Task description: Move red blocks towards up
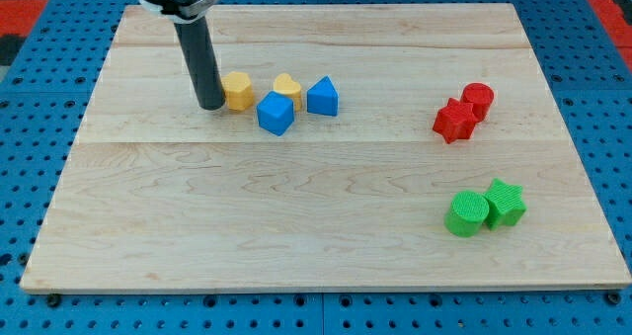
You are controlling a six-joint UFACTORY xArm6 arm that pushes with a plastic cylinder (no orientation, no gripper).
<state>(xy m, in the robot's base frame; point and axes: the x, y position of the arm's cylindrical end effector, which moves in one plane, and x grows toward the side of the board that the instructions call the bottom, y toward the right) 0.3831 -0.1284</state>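
Two red blocks sit at the view's right, touching: a red cylinder (479, 99) and, just below-left of it, a red star-shaped block (454, 121). My tip (211, 107) rests on the board at the upper left, right beside the left side of a yellow hexagonal block (237, 90). The tip is far to the left of the red blocks.
A blue cube (276, 113), a yellow heart-shaped block (287, 88) and a blue triangular block (322, 97) cluster right of the tip. A green cylinder (466, 214) and a green star block (505, 203) sit at the lower right. The wooden board (316, 226) lies on a blue pegboard.
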